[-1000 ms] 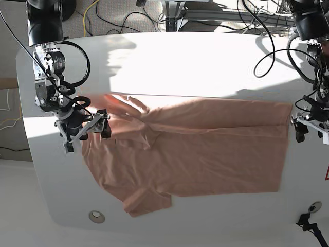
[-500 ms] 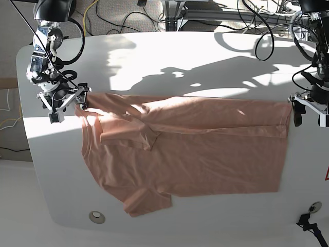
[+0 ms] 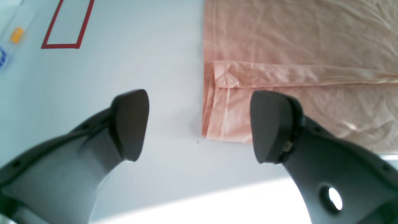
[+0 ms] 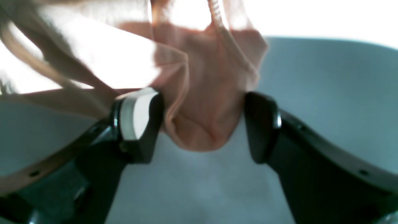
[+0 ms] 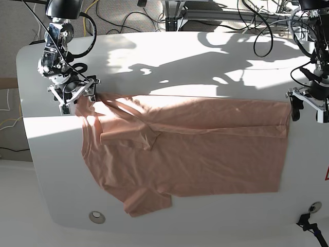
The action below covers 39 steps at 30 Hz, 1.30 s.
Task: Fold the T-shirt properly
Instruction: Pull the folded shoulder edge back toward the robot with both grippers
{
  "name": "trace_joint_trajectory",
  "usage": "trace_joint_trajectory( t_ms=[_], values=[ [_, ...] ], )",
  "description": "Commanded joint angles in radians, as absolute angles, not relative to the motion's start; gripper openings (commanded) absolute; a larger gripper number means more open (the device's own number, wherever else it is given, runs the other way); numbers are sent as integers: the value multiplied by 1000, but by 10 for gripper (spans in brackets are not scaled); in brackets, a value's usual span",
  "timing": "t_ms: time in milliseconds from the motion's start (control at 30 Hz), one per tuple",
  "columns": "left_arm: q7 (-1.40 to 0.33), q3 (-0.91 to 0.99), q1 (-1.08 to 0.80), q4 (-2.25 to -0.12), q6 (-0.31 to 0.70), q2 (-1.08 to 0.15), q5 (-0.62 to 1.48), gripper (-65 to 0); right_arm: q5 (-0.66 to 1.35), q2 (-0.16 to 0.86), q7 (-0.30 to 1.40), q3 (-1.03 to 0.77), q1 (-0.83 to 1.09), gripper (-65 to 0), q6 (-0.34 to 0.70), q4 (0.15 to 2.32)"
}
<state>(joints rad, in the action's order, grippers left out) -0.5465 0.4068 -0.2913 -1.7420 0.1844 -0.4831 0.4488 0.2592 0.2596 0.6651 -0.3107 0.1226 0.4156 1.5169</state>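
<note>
Your white counter is cut by hard sunlight and arm shadows, with cables on the floor behind it. Start at your right gripper, over the counter's collar-end corner: its jaws stand apart with a bunched fold of the shirt's shoulder lying on the counter below them, the cloth not touching the inner faces, not yet pinched. From there the T-shirt runs lengthwise across the counter, collar beside this gripper, hem at the far end, one long side already folded over. At that hem end your left gripper hovers wide and empty, straddling the hem corner from off the cloth's edge. Judging by that, the shirt's long axis joins your two grippers, each sits at its own end of the folded edge, and the right is nearer a grip.
</note>
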Motion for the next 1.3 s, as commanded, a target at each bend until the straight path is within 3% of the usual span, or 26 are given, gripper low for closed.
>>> trace_joint_trajectory(
  t_ms=[0,100,200,233,667,1100,1167,1267],
  values=[
    [-521,417,-291,-1751,182,-504,455,-190,265,271,659,-315,111,-306,433,1527],
    [-521,417,-292,-1739,182,-504,455,-190,265,271,659,-315,110,-444,437,1527],
    [-521,417,-291,-1728,180,-504,455,-190,265,271,659,-315,111,-625,437,1527],
    [-521,415,-291,-1724,180,-504,455,-190,265,271,659,-315,111,-650,437,1527],
    [-521,294,-150,-1443,180,-481,456,-186,265,268,659,-315,114,-650,437,1527],
    [-521,213,-96,-1314,180,-447,456,-192,265,226,659,-315,114,-650,437,1532],
    [-521,213,-96,-1314,180,-447,456,-247,263,226,659,-315,114,-650,450,1532],
    [-521,213,-94,-1314,180,-447,456,-490,263,226,659,-315,114,-650,458,1532]
  ],
)
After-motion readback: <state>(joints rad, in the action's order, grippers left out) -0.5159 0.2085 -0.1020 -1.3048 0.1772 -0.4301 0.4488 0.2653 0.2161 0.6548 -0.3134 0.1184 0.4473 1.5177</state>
